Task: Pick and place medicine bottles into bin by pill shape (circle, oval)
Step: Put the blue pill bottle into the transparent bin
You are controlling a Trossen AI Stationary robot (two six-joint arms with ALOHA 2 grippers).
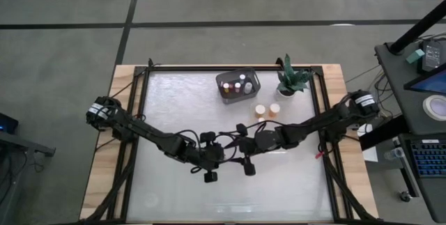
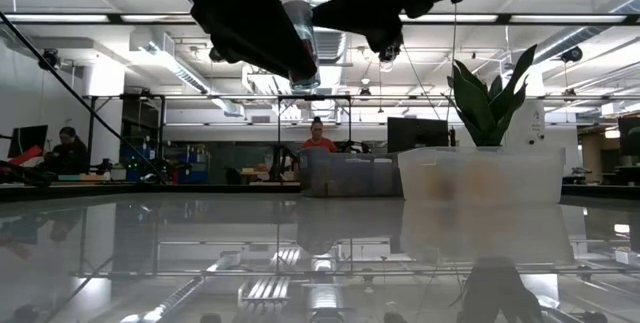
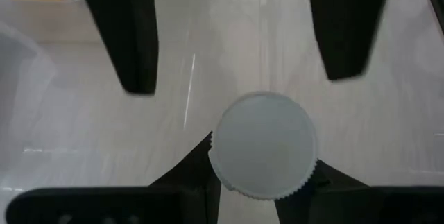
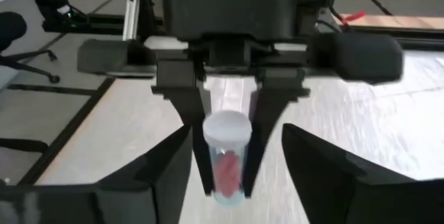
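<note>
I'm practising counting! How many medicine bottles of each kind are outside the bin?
Orange plastic bottles with white caps: 0
Clear plastic bottle with a white cap and red pills, held in the left gripper: 1
Total: 1

Two dark robot arms meet over the middle of the glossy white table [image 1: 174,99], the left gripper [image 1: 210,176] and right gripper [image 1: 249,169] just beside each other and crowding that central space. Along the far edge stand a grey mesh bin [image 1: 237,84], a green potted plant [image 1: 293,80] and two orange bottles [image 1: 267,110] in a clear bin, which block passage there. The table's left half and near strip lie open.
</note>
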